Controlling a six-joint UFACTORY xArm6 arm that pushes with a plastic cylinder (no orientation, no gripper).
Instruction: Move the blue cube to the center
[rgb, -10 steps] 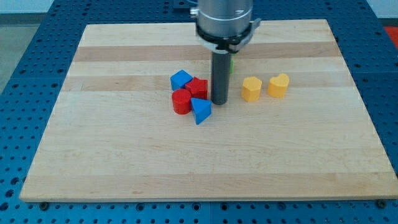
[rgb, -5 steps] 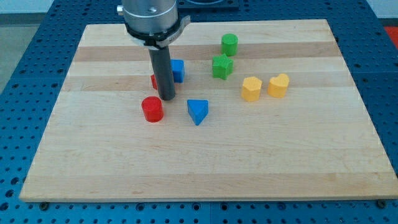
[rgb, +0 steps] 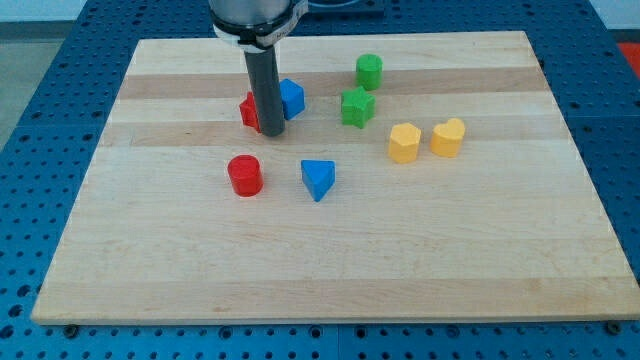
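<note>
Your tip (rgb: 270, 131) has no jaws; it's a bare rod. It sits between the blue cube (rgb: 291, 97) and a red block (rgb: 249, 109), touching both.

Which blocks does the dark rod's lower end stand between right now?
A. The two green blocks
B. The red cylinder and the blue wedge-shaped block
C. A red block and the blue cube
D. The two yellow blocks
C: my tip sits between a red block on the view's left, partly hidden by the rod, and the blue cube on the view's right.
</note>
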